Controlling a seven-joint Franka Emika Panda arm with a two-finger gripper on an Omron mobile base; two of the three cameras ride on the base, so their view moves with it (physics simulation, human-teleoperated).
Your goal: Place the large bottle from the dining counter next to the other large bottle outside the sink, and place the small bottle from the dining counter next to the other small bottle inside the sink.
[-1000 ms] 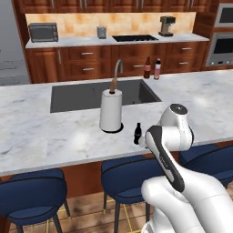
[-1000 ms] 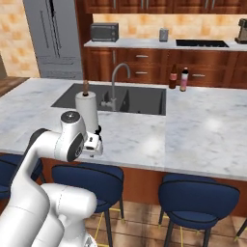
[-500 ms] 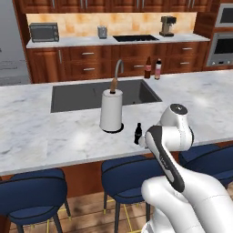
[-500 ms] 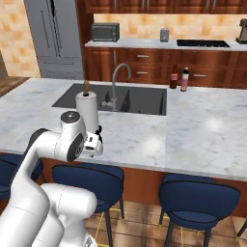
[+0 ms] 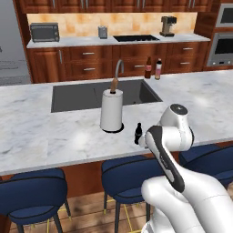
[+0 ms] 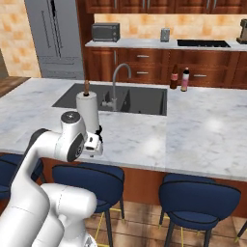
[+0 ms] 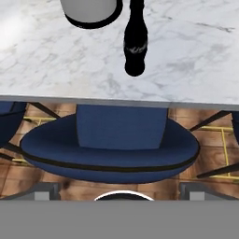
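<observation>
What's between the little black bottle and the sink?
In the left base view, the white paper towel roll stands between the little black bottle and the sink, on marble counter.

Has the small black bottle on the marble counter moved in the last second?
No. The small black bottle stands in the same spot beside the paper towel roll, as before.

Small bottle [image 5: 138, 133] beside paper-towel roll [image 5: 111, 110] (on dining counter [image 5: 45, 132])

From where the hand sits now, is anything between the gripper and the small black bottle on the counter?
Nothing visible blocks it. The small black bottle stands near the counter edge, above the blue stool; the paper towel roll stands beside it.
</observation>
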